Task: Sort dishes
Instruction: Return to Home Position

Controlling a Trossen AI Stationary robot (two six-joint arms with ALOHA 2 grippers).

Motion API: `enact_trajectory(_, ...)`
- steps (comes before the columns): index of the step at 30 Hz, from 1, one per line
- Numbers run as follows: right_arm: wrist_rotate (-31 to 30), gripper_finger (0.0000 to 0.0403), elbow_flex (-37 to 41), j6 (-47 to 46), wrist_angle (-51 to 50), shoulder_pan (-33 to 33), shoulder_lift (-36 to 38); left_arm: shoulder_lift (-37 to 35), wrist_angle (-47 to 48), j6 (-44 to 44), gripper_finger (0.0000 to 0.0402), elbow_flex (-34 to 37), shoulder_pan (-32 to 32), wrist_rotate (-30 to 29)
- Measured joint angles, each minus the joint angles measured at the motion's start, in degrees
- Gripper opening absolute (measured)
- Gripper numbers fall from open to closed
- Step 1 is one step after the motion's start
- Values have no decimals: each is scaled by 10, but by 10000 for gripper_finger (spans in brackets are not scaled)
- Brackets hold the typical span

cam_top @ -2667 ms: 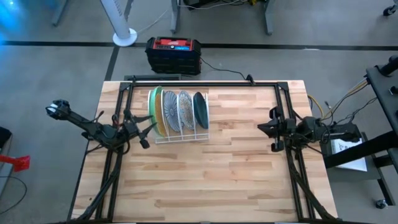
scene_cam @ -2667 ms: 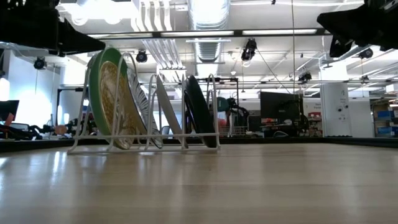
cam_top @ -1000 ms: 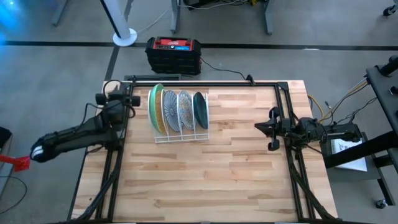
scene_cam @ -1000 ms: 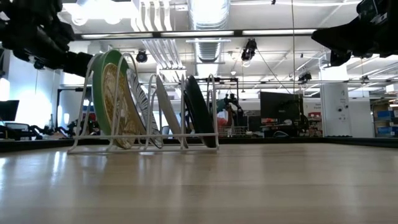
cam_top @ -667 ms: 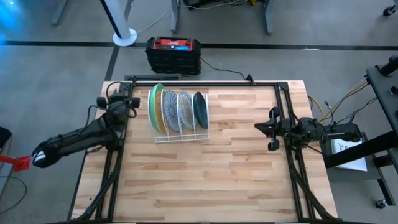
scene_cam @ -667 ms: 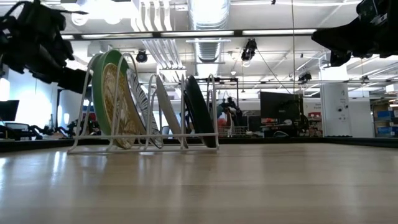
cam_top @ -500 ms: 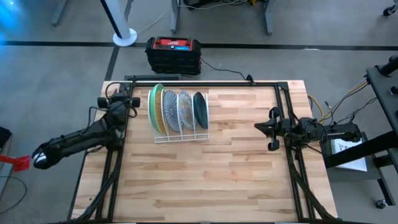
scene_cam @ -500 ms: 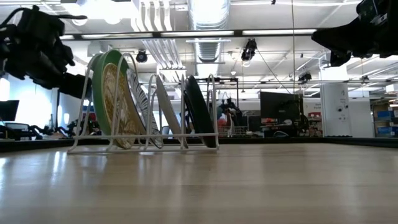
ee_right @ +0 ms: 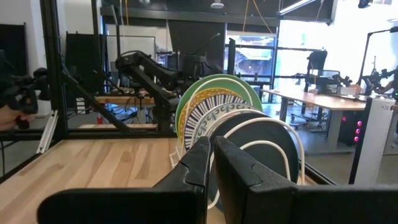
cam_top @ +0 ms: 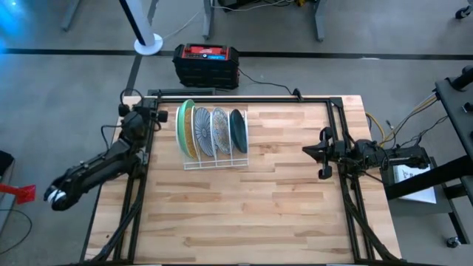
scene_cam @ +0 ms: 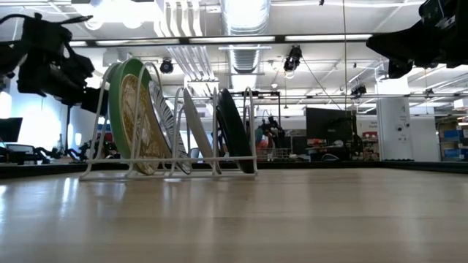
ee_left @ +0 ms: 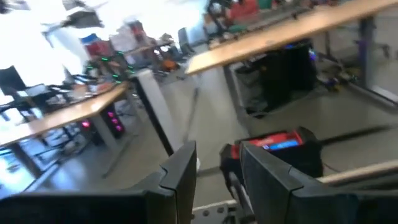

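Plates (cam_top: 212, 131) in rack (cam_top: 215, 164) near L gripper (ee_left: 217, 152) (narrow gap, empty), well apart from R gripper (ee_right: 210, 142) (tips together, empty).

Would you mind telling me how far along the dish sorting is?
Sorting looks done: the light green plate, yellow patterned plate, blue-lined white plate and dark teal plate all stand in the white wire rack. Nothing is in hand: the left gripper, open, by the table's far-left corner, and right gripper, shut, are empty. Left: probably only parking the arms.
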State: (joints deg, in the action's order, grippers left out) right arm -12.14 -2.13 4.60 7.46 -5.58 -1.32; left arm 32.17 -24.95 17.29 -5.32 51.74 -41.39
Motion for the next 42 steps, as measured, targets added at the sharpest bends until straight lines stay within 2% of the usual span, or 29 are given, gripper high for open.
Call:
enact_trajectory(2,0,16,0,0,0,0,0,17,1,-5,114,0,30,40)
enact_trajectory(4,0,16,0,0,0,0,0,36,-1,-19,114,0,54,53)
enact_trajectory(8,0,16,0,1,-5,0,0,41,-33,-9,114,5,54,54)
enact_trajectory(26,-15,16,0,4,-26,0,-2,43,-31,-48,114,6,54,49)
enact_trajectory(33,-15,16,0,-47,-87,0,-3,43,-31,-48,114,6,54,49)
enact_trajectory(42,-15,16,0,-58,-87,0,-3,43,-31,-48,114,5,54,49)
